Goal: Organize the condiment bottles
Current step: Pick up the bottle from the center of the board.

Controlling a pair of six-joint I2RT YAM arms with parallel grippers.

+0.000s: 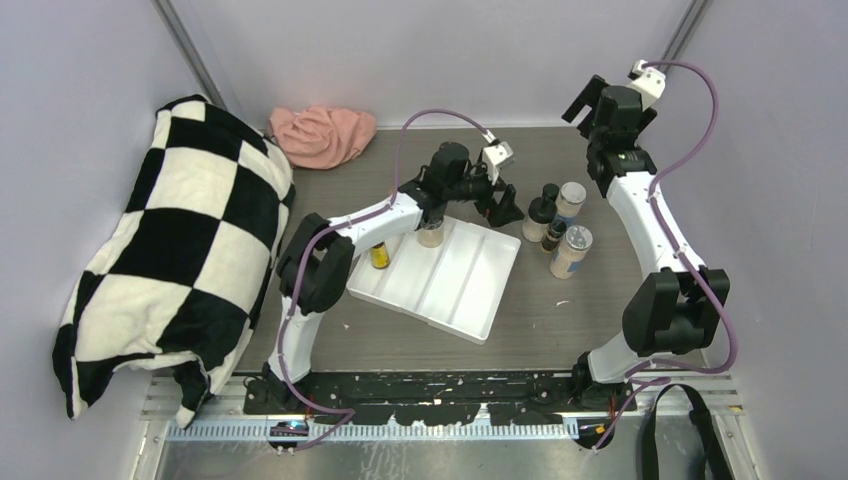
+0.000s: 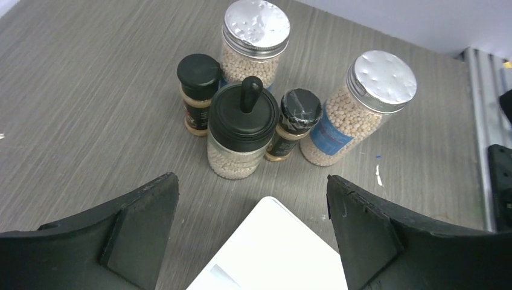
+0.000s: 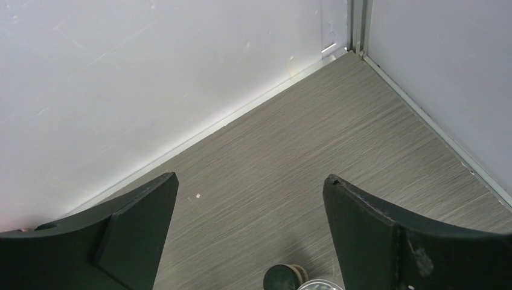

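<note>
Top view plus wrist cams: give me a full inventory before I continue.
tray: one, white, compartmented, centre of table
silver-lidded shakers: two, clear with pale beads, right of tray
black-lidded jar: one, beige fill, same cluster
small dark-capped bottles: two, brownish, same cluster
beige jar: one, top hidden, tray's far corner
yellow bottle: one, at tray's left edge
cushion: one, black-and-white checked, left
cloth: one, pink, back left
left arm: white and black, jaws open, empty, facing cluster
right arm: white and black, jaws open, empty, back right
</note>
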